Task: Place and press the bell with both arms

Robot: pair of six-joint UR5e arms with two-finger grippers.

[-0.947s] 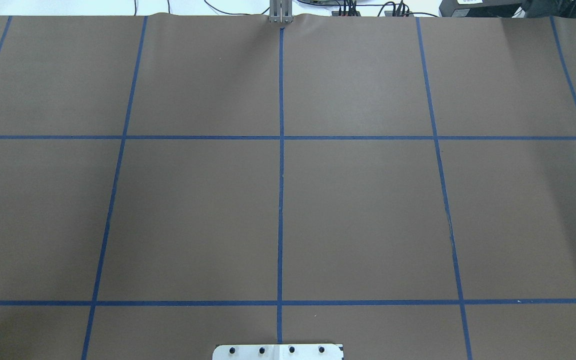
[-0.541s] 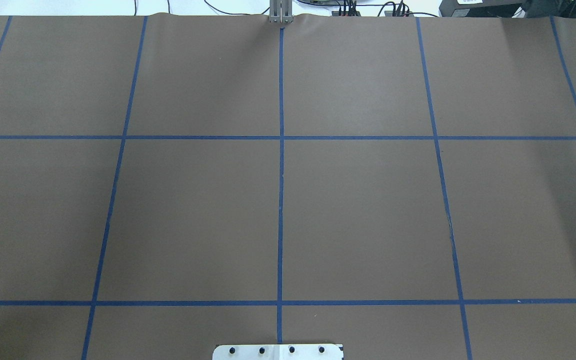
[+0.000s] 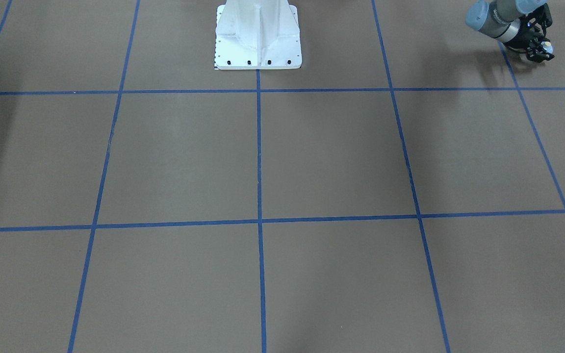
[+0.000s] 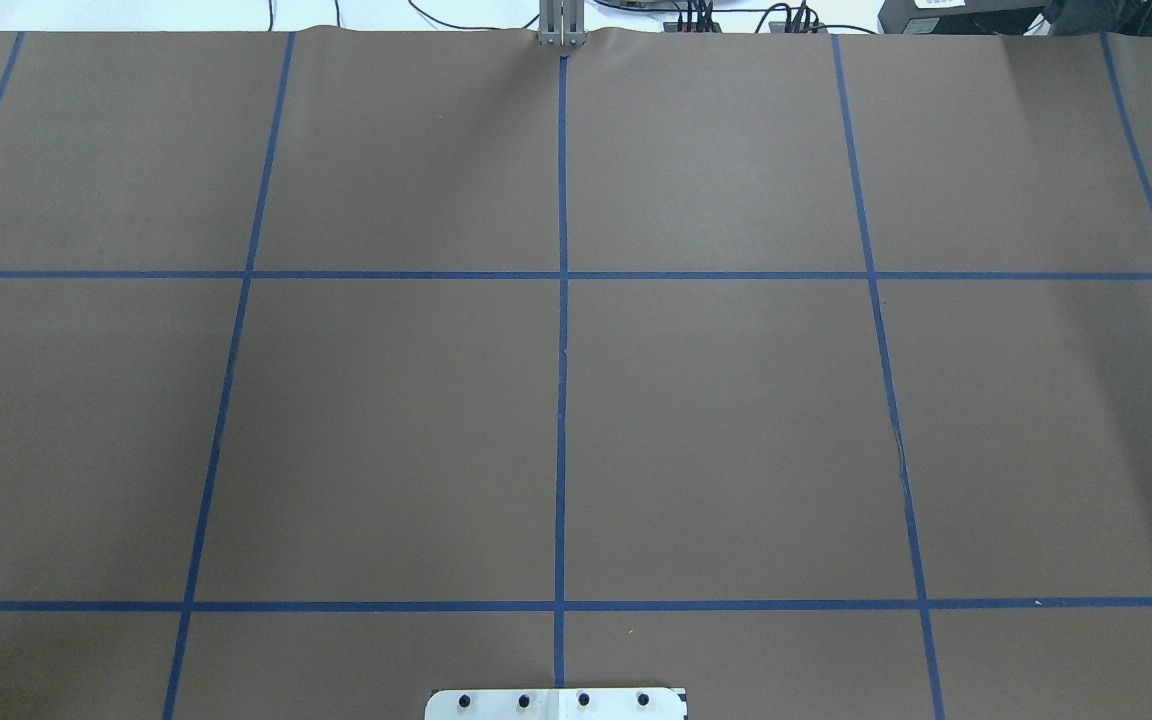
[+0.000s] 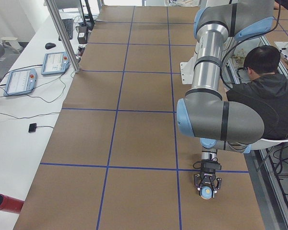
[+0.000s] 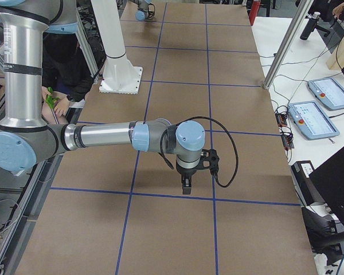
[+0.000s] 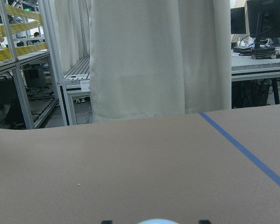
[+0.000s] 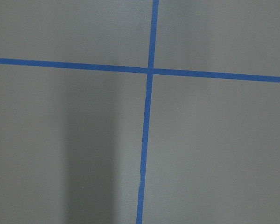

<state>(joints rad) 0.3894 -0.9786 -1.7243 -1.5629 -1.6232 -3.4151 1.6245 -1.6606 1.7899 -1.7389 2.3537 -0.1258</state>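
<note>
The bell (image 5: 207, 192) is light blue with a cream top and sits low over the brown table near its left end, between the fingers of my left gripper (image 5: 207, 189). In the front-facing view the left gripper (image 3: 540, 50) is at the top right with the bell (image 3: 548, 47) in it. The left wrist view shows only the bell's top (image 7: 157, 221) at the bottom edge. My right gripper (image 6: 186, 188) points down above the table's right part and shows only in the exterior right view. I cannot tell whether it is open or shut. Neither arm shows in the overhead view.
The white pedestal (image 3: 258, 44) is bolted at the table's near-robot edge. A person in black (image 5: 264, 91) sits behind the robot. Teach pendants (image 5: 19, 79) and cables lie on the white side bench. A red cylinder (image 5: 2, 203) lies at the table's left end.
</note>
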